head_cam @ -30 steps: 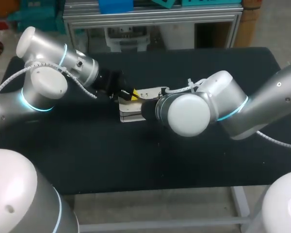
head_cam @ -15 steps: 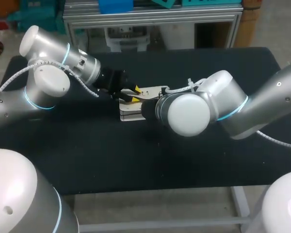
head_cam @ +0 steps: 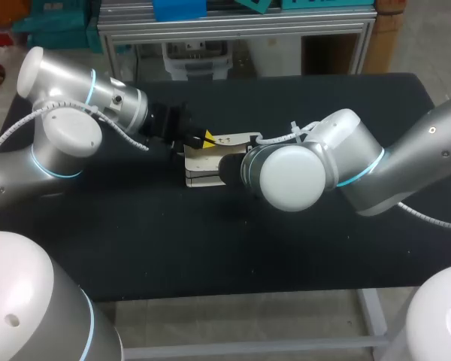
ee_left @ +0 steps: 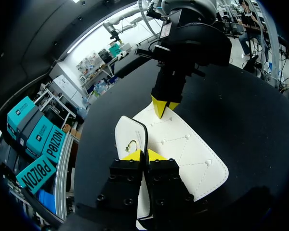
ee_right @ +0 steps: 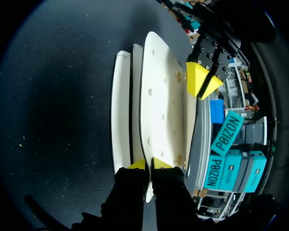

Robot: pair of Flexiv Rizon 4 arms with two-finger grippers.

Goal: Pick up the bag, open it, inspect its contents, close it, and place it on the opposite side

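A black table runs across in front, and near its middle lies the bag, white, flat and stitched, with small studs dotted over its top panel. The right arm comes in from the right, and its bulky wrist covers the bag's right end in the head view, hiding its fingers there.

From the right wrist, the right gripper has its yellow tips drawn narrow, one on each side of the thin edge of the bag's upper flap, pinching it. The flap stands a little off the layers beneath. At the far end of the flap sits the left gripper, its yellow tips close together at the bag's edge.

From the left wrist it reads the same in reverse: the left gripper is nearly closed, clamping the dark-edged rim of the bag between its tips, with a small gold clasp just ahead of them. Beyond, across the white panel, the right gripper bites the opposite edge.

Farthest back, the left arm reaches in from the left.
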